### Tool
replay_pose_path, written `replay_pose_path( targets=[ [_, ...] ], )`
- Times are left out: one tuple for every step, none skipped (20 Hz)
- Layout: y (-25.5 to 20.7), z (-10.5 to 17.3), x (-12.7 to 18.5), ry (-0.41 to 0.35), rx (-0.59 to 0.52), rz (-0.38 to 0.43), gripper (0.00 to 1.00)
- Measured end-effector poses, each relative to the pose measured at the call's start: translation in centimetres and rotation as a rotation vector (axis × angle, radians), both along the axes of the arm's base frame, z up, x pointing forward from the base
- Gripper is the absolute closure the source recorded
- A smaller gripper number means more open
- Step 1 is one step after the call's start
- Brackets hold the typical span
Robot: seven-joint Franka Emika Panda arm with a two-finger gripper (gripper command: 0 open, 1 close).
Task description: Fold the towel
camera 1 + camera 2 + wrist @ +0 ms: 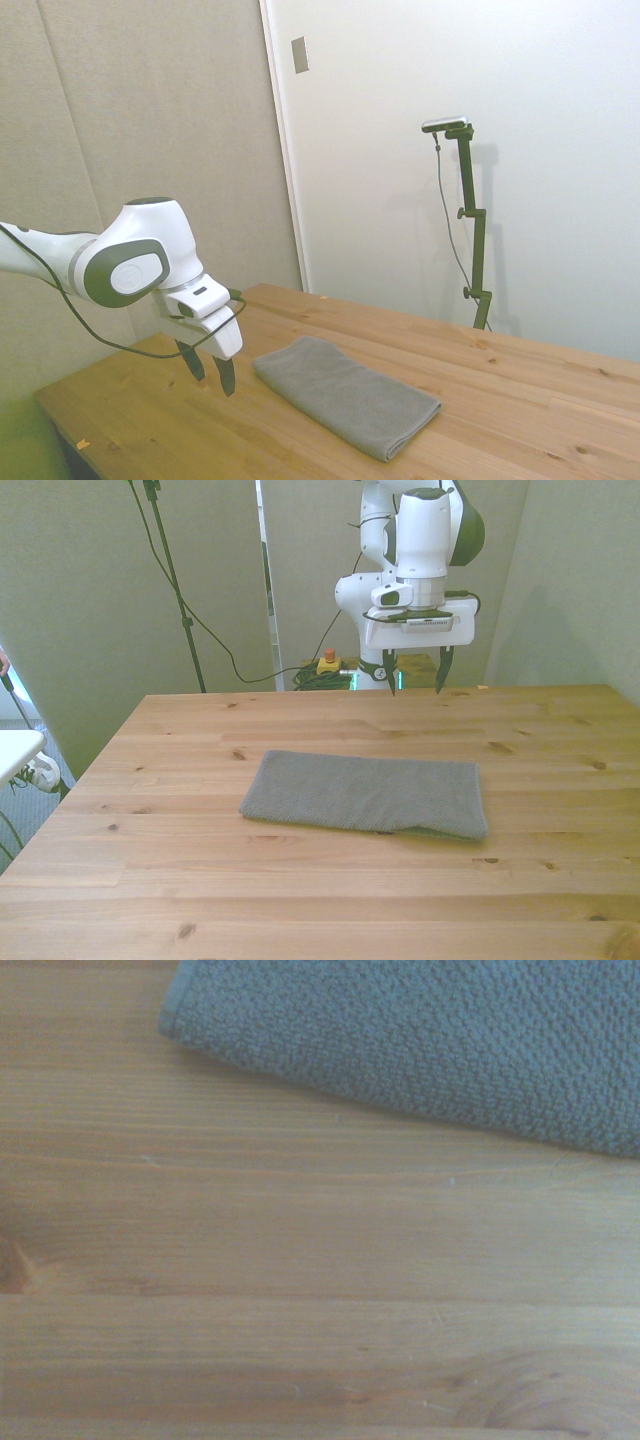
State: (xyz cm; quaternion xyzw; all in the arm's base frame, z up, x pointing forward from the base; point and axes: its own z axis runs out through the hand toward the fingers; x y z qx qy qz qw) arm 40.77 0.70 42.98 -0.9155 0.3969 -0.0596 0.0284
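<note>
The grey towel (345, 393) (365, 794) lies flat on the wooden table (300, 900) as a long folded rectangle. Its layered edge shows along the side nearest the front camera. My gripper (211, 369) (413, 672) hangs open above the table, behind the towel toward the far edge, with nothing between its fingers. It is clear of the cloth. The wrist view shows one edge and a corner of the towel (420, 1040) over bare wood.
A white surface (15, 750) juts in at the front view's left edge. Cables and a small yellow-and-red object (328, 663) sit behind the table's far edge. Walls close off the far side.
</note>
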Motion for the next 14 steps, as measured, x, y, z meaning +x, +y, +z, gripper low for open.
replay_pose_path(
  targets=[
    [0.0, 0.0, 0.0, 0.001, 0.002, -0.001, 0.00],
    [0.0, 0.0, 0.0, 0.002, 0.010, -0.005, 0.00],
    [0.0, 0.1, 0.2, -0.002, 0.010, -0.008, 0.00],
    [0.1, 0.3, 0.6, -0.012, 0.006, -0.018, 0.00],
    [0.3, 0.7, 1.2, -0.030, 0.002, -0.029, 0.00],
    [0.7, 1.1, 2.0, -0.047, 0.000, -0.043, 0.00],
    [1.2, 1.5, 2.9, -0.060, -0.009, -0.060, 0.00],
    [1.8, 1.9, 4.0, -0.068, -0.021, -0.077, 0.00],
    [2.5, 2.1, 5.0, -0.073, -0.033, -0.093, 0.00],
    [3.4, 2.3, 6.1, -0.075, -0.050, -0.105, 0.00],
    [4.4, 2.3, 7.3, -0.075, -0.076, -0.116, 0.00],
    [5.3, 2.2, 8.5, -0.071, -0.111, -0.131, 0.00],
    [6.3, 2.0, 9.8, -0.063, -0.144, -0.147, 0.00],
    [7.4, 1.7, 11.0, -0.053, -0.176, -0.158, 0.00]
  ],
)
